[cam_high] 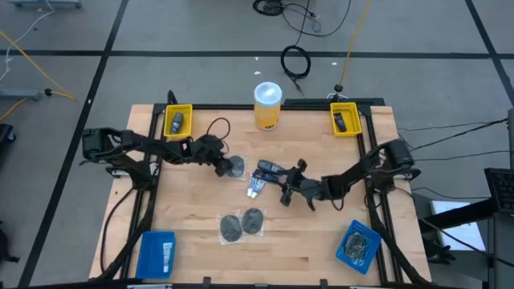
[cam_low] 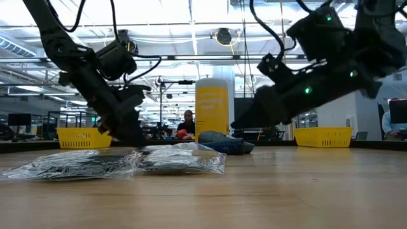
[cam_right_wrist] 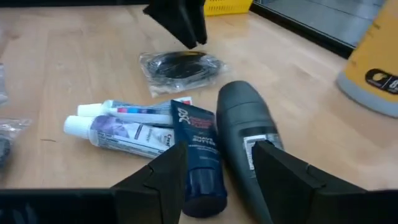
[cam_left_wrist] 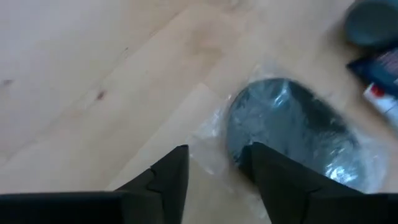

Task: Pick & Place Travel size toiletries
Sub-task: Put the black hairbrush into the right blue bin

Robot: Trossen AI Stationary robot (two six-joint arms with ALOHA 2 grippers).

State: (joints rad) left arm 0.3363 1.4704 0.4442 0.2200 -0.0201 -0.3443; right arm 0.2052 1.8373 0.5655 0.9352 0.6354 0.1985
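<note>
A grey mesh disc in a clear bag (cam_high: pixel 234 166) lies flat mid-table. My left gripper (cam_high: pixel 223 164) is low at the bag's left edge and open; in the left wrist view the bag's clear edge (cam_left_wrist: pixel 214 146) shows between the fingers of my left gripper (cam_left_wrist: pixel 217 171), with the disc (cam_left_wrist: pixel 289 127) just beyond. My right gripper (cam_high: pixel 283 190) is open and hovers by a cluster of toiletries (cam_high: pixel 263 172). In its wrist view my right gripper (cam_right_wrist: pixel 217 165) has a dark blue tube (cam_right_wrist: pixel 199 155) between its fingers, a stubby dark container (cam_right_wrist: pixel 244 121) beside it and white tubes (cam_right_wrist: pixel 121 132) alongside. Two more bagged discs (cam_high: pixel 242 224) lie nearer the near edge. My left gripper comes down slanting from the table's left over the clear edge of the disc's bag (cam_left_wrist: pixel 214 146), one finger (cam_left_wrist: pixel 267 168) by the disc's rim. The bag lies flat on the table. Whether the fingers touch it, I cannot tell.
A large yellow jar with a white lid (cam_high: pixel 268 104) stands near the far edge. Yellow bins sit at the far left (cam_high: pixel 177 120) and far right (cam_high: pixel 345 119) corners, blue bins at the near left (cam_high: pixel 157 253) and near right (cam_high: pixel 359 245). Bare wood lies between these.
</note>
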